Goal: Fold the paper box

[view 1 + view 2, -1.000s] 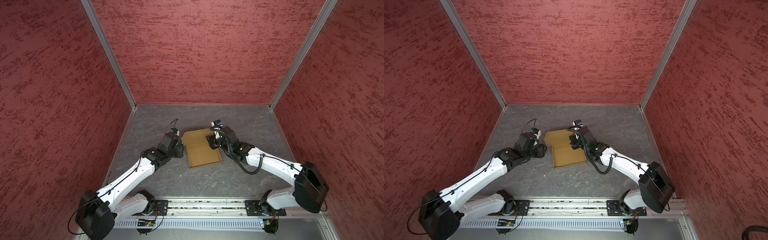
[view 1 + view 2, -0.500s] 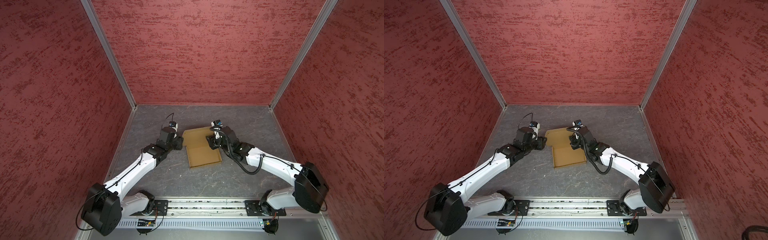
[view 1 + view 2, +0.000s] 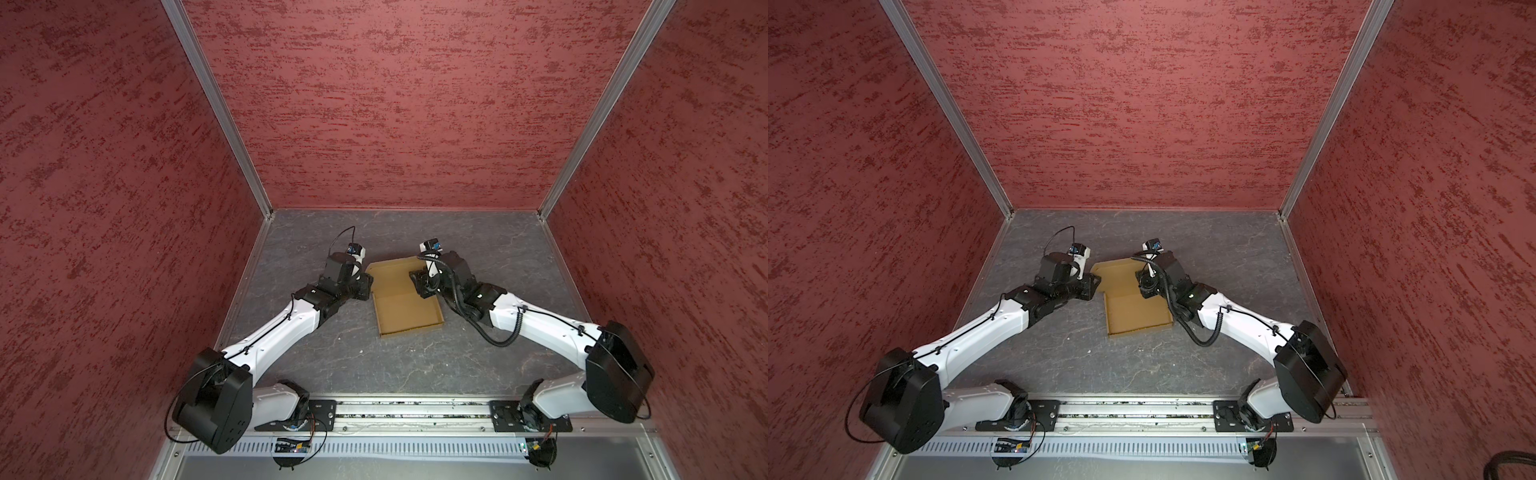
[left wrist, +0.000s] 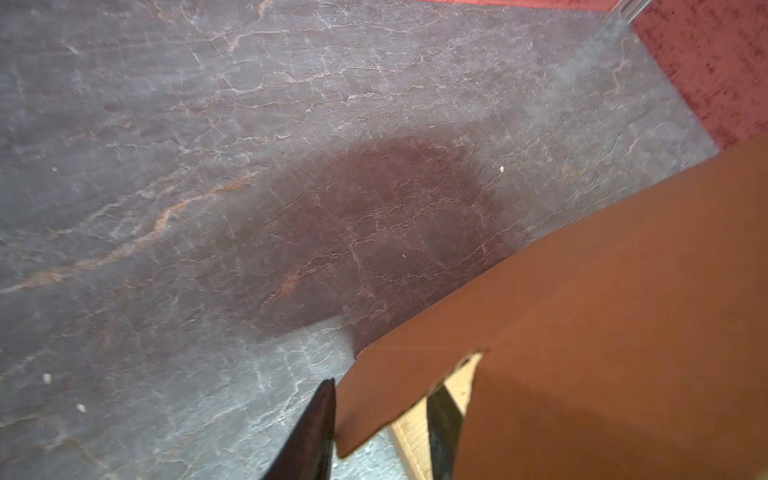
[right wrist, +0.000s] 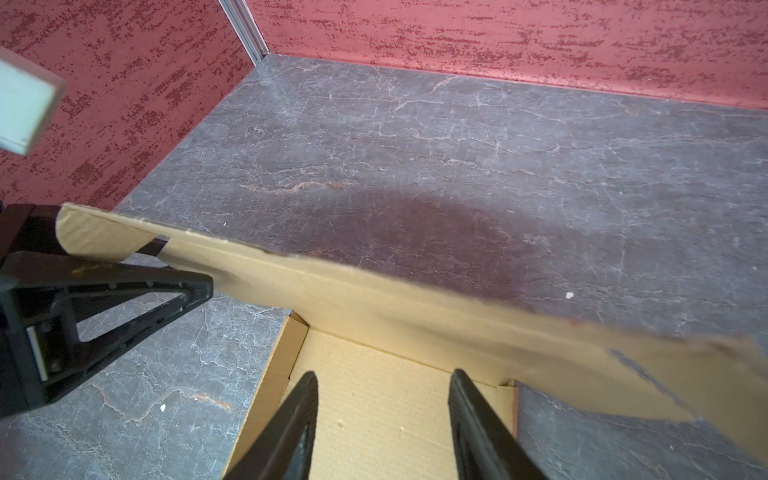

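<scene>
The paper box (image 3: pixel 405 309) (image 3: pixel 1136 313) is a shallow brown cardboard tray on the grey floor, its lid panel (image 5: pixel 415 307) raised at the far side. My left gripper (image 3: pixel 368 285) (image 3: pixel 1096 284) is at the box's far left corner. In the left wrist view a small side flap (image 4: pixel 386 386) of the lid lies between its fingers, which still stand apart, so the left gripper (image 4: pixel 382 401) is open. My right gripper (image 5: pixel 384 378) (image 3: pixel 420 286) hangs open over the tray floor (image 5: pixel 374 419) near the lid's hinge, holding nothing.
Red textured walls (image 3: pixel 415 104) close in the grey marbled floor (image 3: pixel 415 357) on three sides. The arms' base rail (image 3: pixel 411 411) runs along the front edge. Both forearms slope in from the front corners toward the box.
My left gripper has moved toward the far wall, from beside the tray's left wall to the lid's far left corner, and its jaws have narrowed around the flap. The right arm has stayed still.
</scene>
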`<state>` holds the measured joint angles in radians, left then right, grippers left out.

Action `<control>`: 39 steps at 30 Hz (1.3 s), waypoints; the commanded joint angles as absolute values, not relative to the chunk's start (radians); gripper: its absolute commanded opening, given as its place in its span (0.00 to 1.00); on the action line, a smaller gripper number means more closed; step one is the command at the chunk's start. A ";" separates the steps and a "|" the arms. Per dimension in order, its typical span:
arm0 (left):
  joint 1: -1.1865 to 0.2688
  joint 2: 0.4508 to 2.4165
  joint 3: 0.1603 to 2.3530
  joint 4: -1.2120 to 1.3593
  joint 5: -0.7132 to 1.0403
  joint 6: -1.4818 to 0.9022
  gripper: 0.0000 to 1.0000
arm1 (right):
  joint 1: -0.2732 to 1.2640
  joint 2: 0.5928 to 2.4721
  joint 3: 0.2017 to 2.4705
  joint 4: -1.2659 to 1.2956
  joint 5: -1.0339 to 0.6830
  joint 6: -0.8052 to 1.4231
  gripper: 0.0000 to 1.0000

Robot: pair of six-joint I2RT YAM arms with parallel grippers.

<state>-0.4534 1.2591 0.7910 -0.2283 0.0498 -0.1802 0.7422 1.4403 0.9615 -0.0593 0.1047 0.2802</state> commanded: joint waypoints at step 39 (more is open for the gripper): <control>-0.451 1.288 0.841 -0.205 0.100 -0.073 0.13 | 0.317 1.447 0.931 -0.020 -0.354 0.008 0.64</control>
